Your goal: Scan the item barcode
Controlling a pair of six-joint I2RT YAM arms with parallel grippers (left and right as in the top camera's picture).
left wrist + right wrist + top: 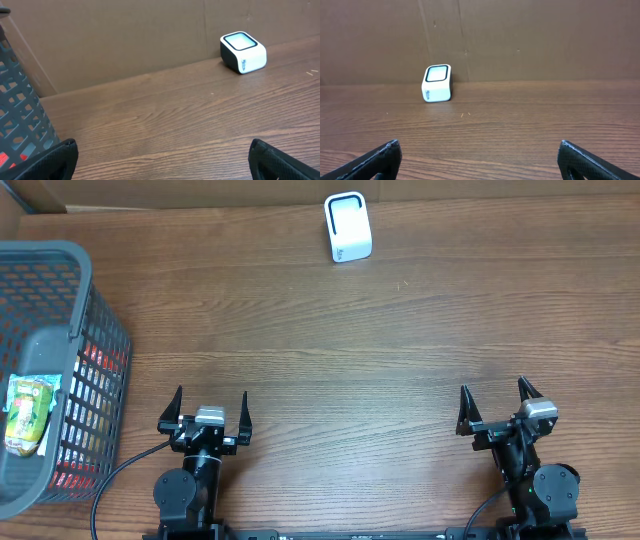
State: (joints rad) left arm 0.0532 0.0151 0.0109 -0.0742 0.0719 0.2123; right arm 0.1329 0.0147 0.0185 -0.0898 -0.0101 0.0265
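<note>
Left end effector [212,394]: gaping apart, empty.
Right end effector [492,387]: gaping apart, empty.
Scanner [348,227]: standing well ahead of both.

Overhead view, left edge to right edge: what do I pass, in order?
basket → left pincer → scanner → right pincer

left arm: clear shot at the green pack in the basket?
Probably yes: the left gripper is open and empty, and the green pack lies uncovered on top. Only the wall of the basket stands between, so approach over the rim.
</note>
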